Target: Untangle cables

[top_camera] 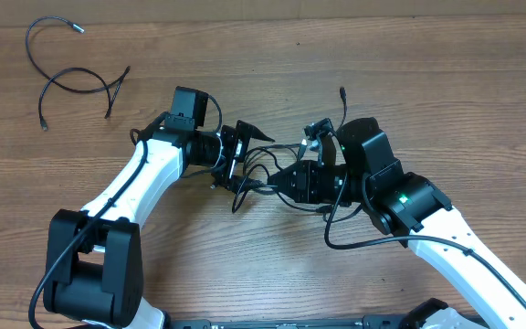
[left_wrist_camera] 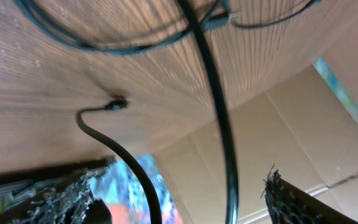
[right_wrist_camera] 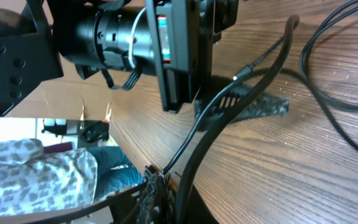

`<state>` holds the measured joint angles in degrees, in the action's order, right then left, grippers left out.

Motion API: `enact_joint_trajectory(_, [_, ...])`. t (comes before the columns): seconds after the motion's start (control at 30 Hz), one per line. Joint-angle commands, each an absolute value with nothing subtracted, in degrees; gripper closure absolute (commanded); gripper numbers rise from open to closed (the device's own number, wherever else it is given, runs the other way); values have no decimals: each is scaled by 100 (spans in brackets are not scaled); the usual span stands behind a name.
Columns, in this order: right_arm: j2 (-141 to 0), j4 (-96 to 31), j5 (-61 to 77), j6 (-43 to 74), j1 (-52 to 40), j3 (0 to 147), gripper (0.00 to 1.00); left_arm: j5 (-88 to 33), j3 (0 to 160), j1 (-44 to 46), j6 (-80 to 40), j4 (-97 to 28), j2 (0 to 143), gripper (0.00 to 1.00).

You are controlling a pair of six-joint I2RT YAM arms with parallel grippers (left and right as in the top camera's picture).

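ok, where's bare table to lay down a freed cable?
Free: far right of the table, beyond the right arm; near strip between it and the left arm; left side below the two loose cables. Crowded: the tangle at centre.

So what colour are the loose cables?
Black; the cables show best in the overhead view.

Black cables point(left_wrist_camera: 219, 118) cross the wooden table point(left_wrist_camera: 42, 93) between parted jaws.

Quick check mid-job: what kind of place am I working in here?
Probably an indoor lab or workshop bench: a wood-grain table with loose cables, cardboard panels standing past its edge, and someone in a spotted top close by.
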<state>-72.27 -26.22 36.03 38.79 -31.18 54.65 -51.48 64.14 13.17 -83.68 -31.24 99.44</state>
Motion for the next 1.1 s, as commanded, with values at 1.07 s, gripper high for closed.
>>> enact_joint_trajectory(1.07, [-7323,-1555,552,5148,-2976,5623,96,-5315,6460,-819,-4438,-4320,9898,1])
